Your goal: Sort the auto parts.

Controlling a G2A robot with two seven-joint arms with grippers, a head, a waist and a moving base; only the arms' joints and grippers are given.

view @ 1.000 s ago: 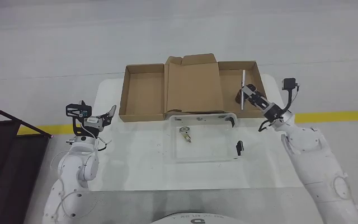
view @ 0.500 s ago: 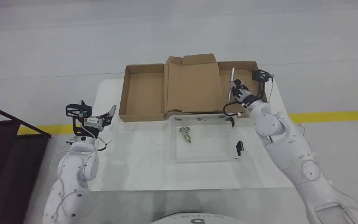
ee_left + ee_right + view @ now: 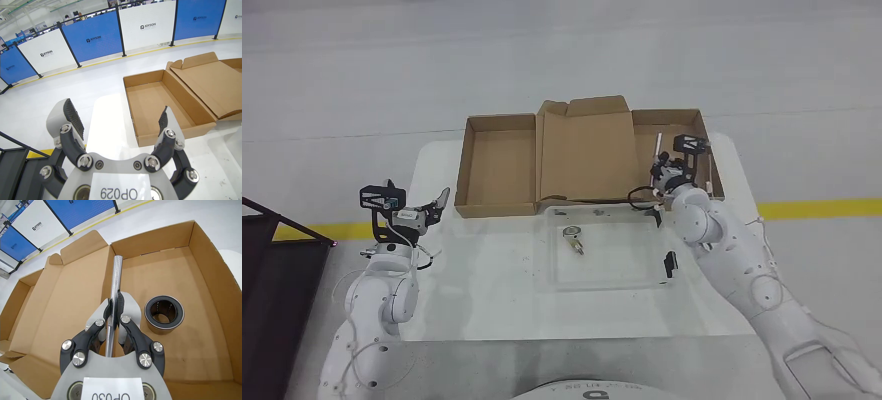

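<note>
Where the right gripper pinches it in its jaws, the polished steel rod hangs over the right compartment of the open brown cardboard box, its near end hidden behind the wrist. A black-rimmed cylindrical bearing stands there; the left gripper holds its jaws spread above the white counter.

A box lies open along the far side of the table, with a lid flap between its left and right compartments. A tray sits just in front of it, with a small part inside and another part at its right rim. A bearing rests in the right compartment. Above that compartment, the right gripper holds a rod beside the bearing, towards the flap. The left gripper hangs over the table's left edge.
</note>
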